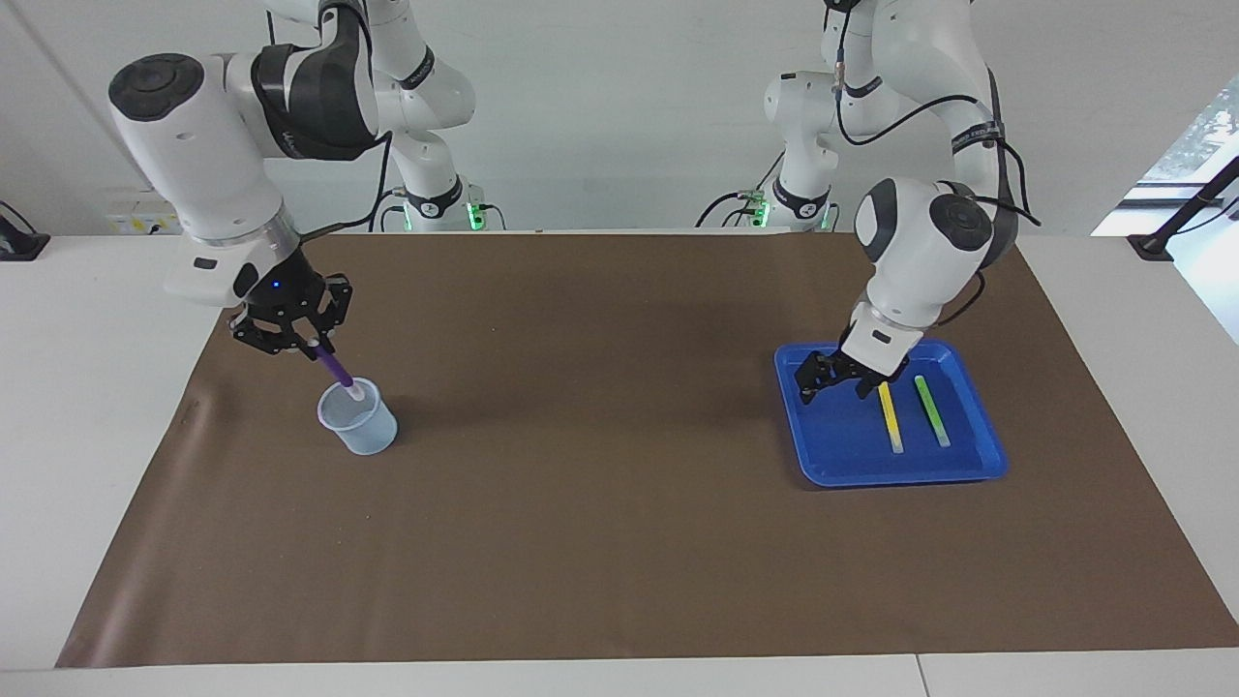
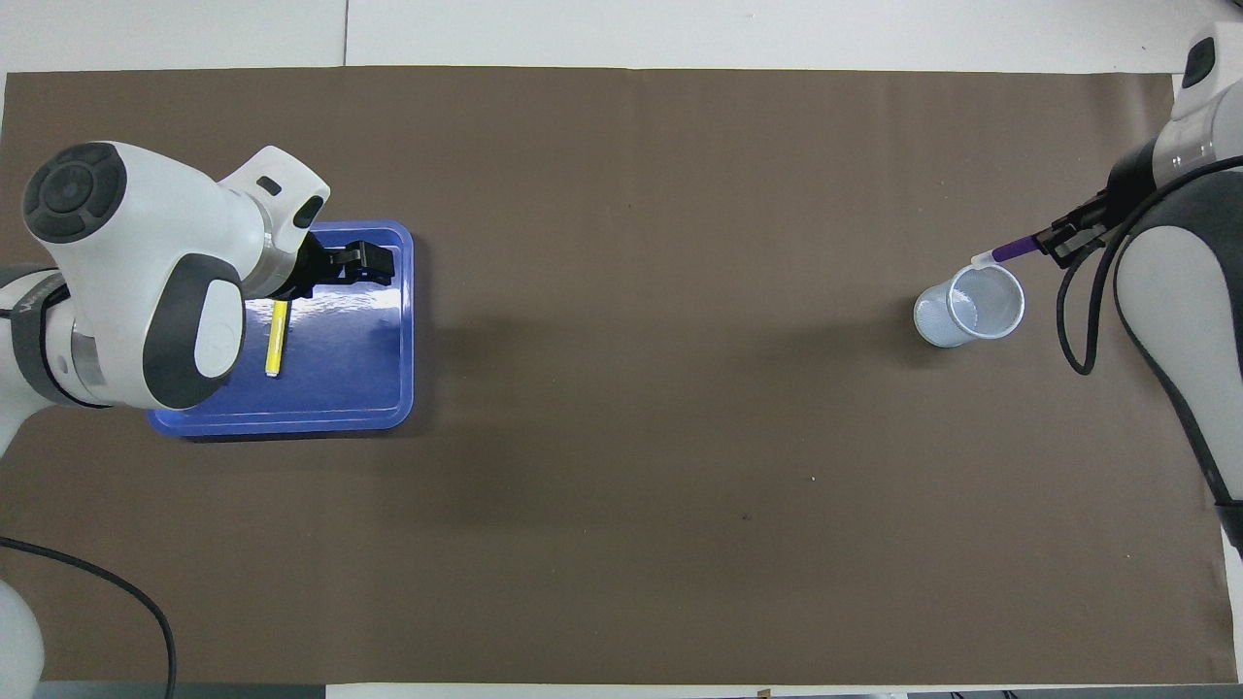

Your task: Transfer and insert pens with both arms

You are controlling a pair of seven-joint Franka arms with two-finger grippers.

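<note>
My right gripper (image 1: 315, 346) is shut on the purple pen (image 1: 335, 369), which slants down with its pale tip at the mouth of the translucent cup (image 1: 358, 419). In the overhead view the purple pen (image 2: 1012, 251) reaches the rim of the cup (image 2: 969, 306) from the right gripper (image 2: 1051, 240). My left gripper (image 1: 834, 385) hangs open over the blue tray (image 1: 895, 476), close to the upper end of the yellow pen (image 1: 890, 416). Beside that pen lies the light green pen (image 1: 932, 410). From overhead, the left arm hides the green pen, and the yellow pen (image 2: 277, 338) shows beside the left gripper (image 2: 379, 264).
A brown mat (image 1: 619, 542) covers most of the white table. The blue tray (image 2: 291, 423) lies toward the left arm's end and the cup toward the right arm's end. Two smaller arm bases with green lights stand at the robots' edge.
</note>
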